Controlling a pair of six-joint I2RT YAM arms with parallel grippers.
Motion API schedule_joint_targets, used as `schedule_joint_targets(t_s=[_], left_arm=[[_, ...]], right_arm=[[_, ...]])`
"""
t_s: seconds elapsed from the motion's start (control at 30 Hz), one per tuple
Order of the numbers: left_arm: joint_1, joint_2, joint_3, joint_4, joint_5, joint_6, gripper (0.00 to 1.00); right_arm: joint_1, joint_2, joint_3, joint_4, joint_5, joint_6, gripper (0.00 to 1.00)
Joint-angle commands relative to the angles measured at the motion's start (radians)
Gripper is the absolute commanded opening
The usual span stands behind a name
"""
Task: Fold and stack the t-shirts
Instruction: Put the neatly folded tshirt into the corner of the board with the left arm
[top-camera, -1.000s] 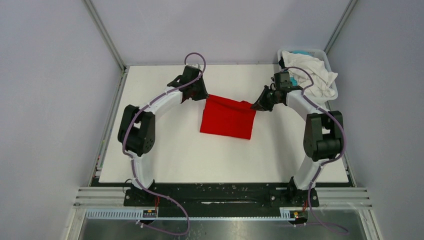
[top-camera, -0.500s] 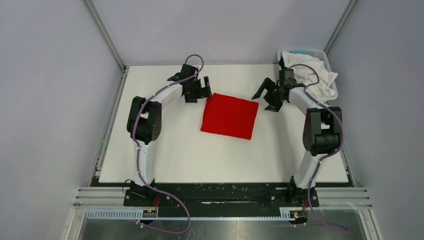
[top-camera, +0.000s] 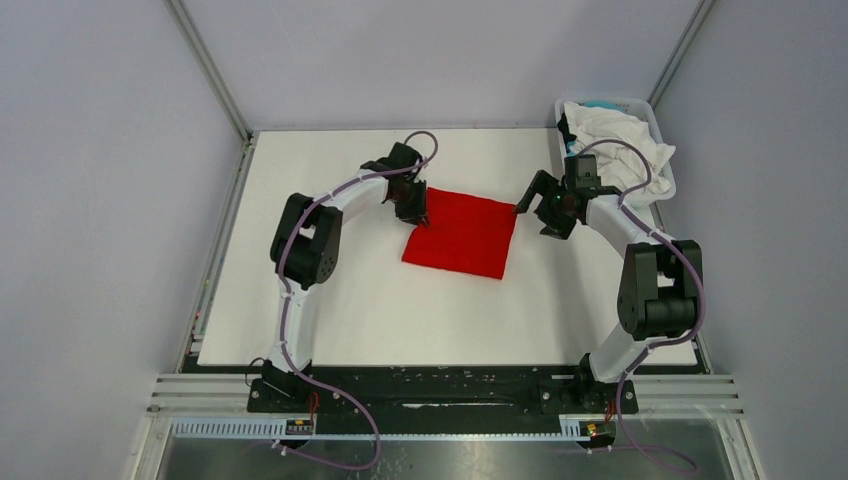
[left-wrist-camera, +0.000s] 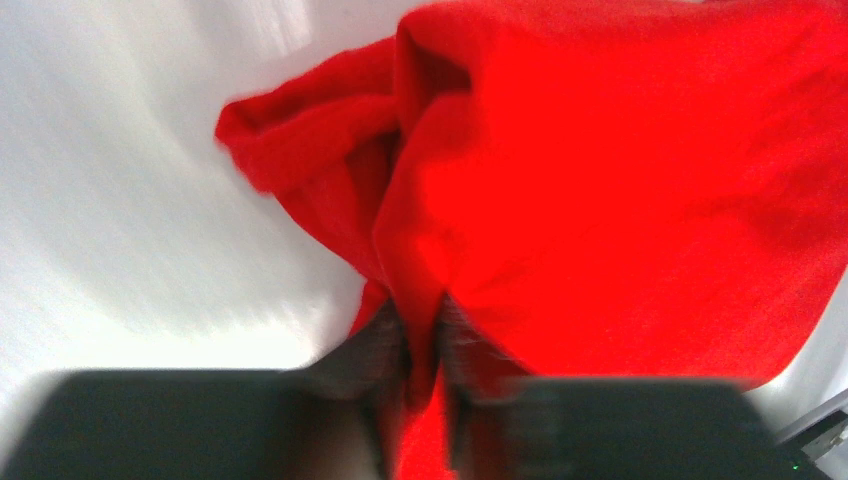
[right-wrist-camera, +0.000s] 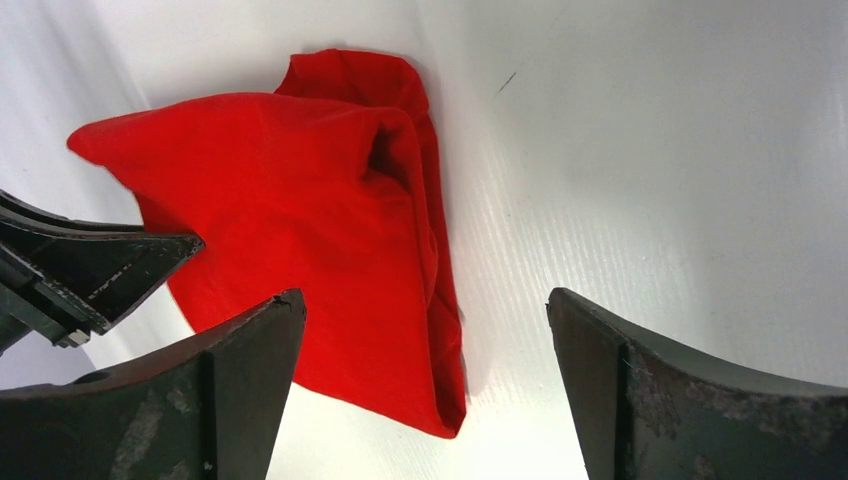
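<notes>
A bright red t-shirt (top-camera: 462, 235), folded to a rough square, lies on the white table at centre back. My left gripper (top-camera: 415, 217) is shut on the shirt's left edge; in the left wrist view the red cloth (left-wrist-camera: 620, 190) is pinched between the fingers and bunches up. My right gripper (top-camera: 532, 215) is open and empty just right of the shirt's right edge; in the right wrist view the red shirt (right-wrist-camera: 310, 250) lies ahead of its left finger (right-wrist-camera: 240, 370). White and turquoise shirts (top-camera: 625, 140) are piled in the basket.
A white plastic basket (top-camera: 660, 185) stands at the back right corner, heaped with cloth, close behind my right arm. Metal frame posts rise at both back corners. The table edge rail runs along the front by the arm bases.
</notes>
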Motion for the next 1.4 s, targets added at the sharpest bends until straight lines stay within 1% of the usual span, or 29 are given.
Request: schedule_joint_targets(t_s=[0.0,0.13,0.3,0.4,0.6,0.73,0.77,0.9,1.0,1.07,1.17,1.27,1.37], left_arm=[[-0.041,0.006,0.077,-0.088,-0.128,0.019,0.0],[-0.03,-0.032,0.097,-0.15,-0.264,0.048,0.0],[0.022,-0.102,0.112,-0.216,-0.445,0.179,0.0],[0.092,-0.126,0.129,-0.225,-0.437,0.252,0.0],[0.214,-0.085,0.217,-0.267,-0.532,0.336,0.0],[0.295,-0.018,0.316,-0.312,-0.649,0.356,0.0],[0.316,-0.006,0.333,-0.31,-0.67,0.358,0.0],[0.401,0.034,0.387,-0.277,-0.702,0.361,0.0],[0.461,0.078,0.476,-0.262,-0.657,0.358,0.0],[0.487,0.102,0.523,-0.26,-0.659,0.38,0.0],[0.508,0.108,0.511,-0.21,-0.736,0.438,0.0],[0.525,0.118,0.493,-0.157,-0.756,0.484,0.0],[0.531,0.155,0.52,-0.133,-0.792,0.53,0.0]], right_arm=[[0.0,-0.064,-0.007,0.023,0.03,-0.028,0.99],[-0.002,-0.081,-0.024,0.023,0.046,-0.032,0.99],[-0.004,-0.118,-0.041,0.025,0.102,-0.036,0.99],[-0.004,-0.139,-0.054,0.026,0.16,-0.038,0.99],[-0.004,-0.176,-0.083,0.06,0.197,-0.04,0.99],[-0.004,-0.2,-0.097,0.068,0.23,-0.046,0.99],[-0.004,-0.202,-0.099,0.071,0.255,-0.047,0.99],[-0.004,-0.206,-0.099,0.07,0.273,-0.047,0.99],[-0.004,-0.206,-0.104,0.086,0.282,-0.042,0.99],[-0.004,-0.197,-0.098,0.092,0.276,-0.041,0.99],[-0.004,-0.189,-0.089,0.079,0.278,-0.045,1.0],[-0.004,-0.185,-0.09,0.077,0.295,-0.045,1.0],[-0.003,-0.183,-0.082,0.067,0.293,-0.049,0.99]])
